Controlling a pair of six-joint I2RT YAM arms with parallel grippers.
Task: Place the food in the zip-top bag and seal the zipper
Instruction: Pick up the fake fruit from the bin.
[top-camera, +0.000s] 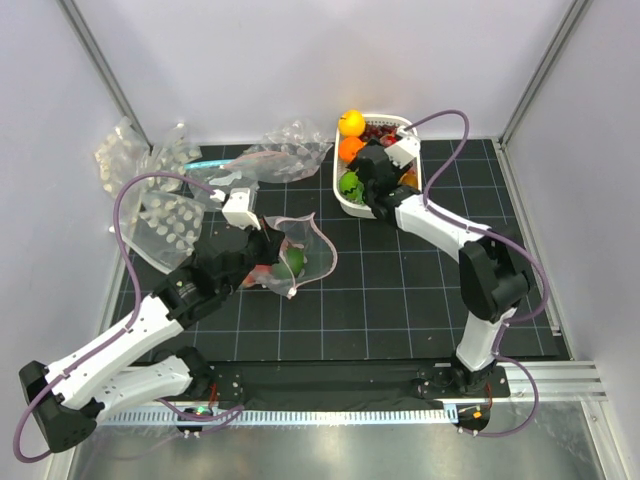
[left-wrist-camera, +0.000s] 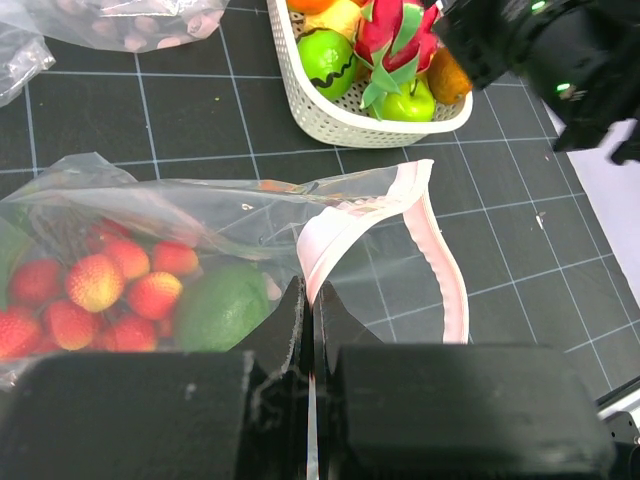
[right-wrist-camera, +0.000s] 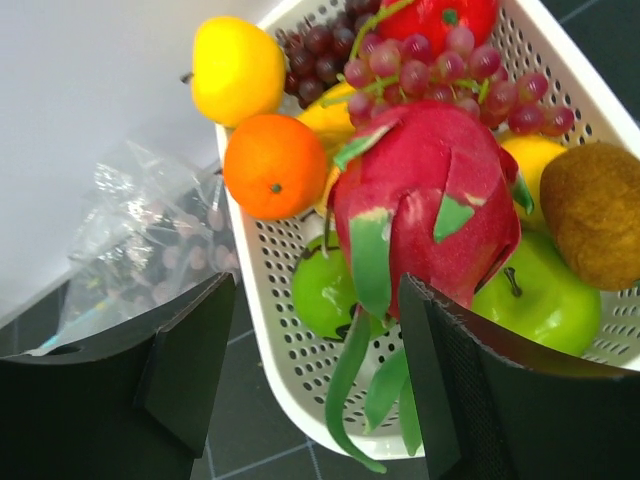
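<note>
So, the left gripper is clamped tight on the mouth edge of the zip-top bag, pinching right where the pink zipper starts. The zipper isn't sealed: the strip curls up and away to the right and the mouth gapes open. The bag lies on the black grid mat, a bit left of centre, and inside it you can see a bunch of red lychees with a green round fruit touching them on the right. Over at the far side, right of centre, sits the white basket, and the right gripper hangs over it with its jaws spread wide, not grasping anything. The pink dragon fruit sits in the basket between those fingers, closer to the right-hand one; can't tell if that one actually touches it. Its green leafy bits hang over the near rim of the basket. Around it in the basket are an orange, a yellow fruit, grapes, a green apple and a brown kiwi. Some spare clear bags are piled at the far left of the mat.
</note>
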